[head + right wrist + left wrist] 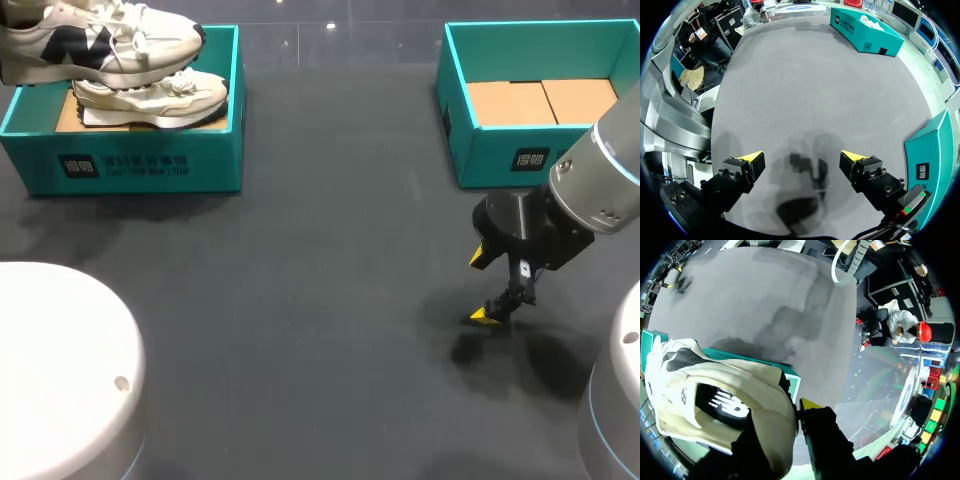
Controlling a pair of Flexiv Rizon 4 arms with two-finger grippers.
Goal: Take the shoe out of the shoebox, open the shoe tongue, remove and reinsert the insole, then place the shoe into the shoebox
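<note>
In the head view a white shoe with dark patches point(100, 40) hangs tilted above the teal left shoebox point(130, 160). A second white shoe point(155, 98) lies inside that box. In the left wrist view my left gripper point(791, 412) is shut on the raised shoe point(720, 390) at its heel collar. One yellow-tipped finger point(810, 403) is outside the collar and the other is hidden inside the shoe. This gripper does not show in the head view. My right gripper point(488, 287) point(802, 159) hangs open and empty well above the dark table, in front of the right shoebox.
The teal right shoebox point(455, 110) point(932, 150) stands at the back right and holds only its brown cardboard floor. The arms' white bases point(60, 370) fill the near corners. From the right wrist, the left shoebox point(865, 32) lies far across the mat.
</note>
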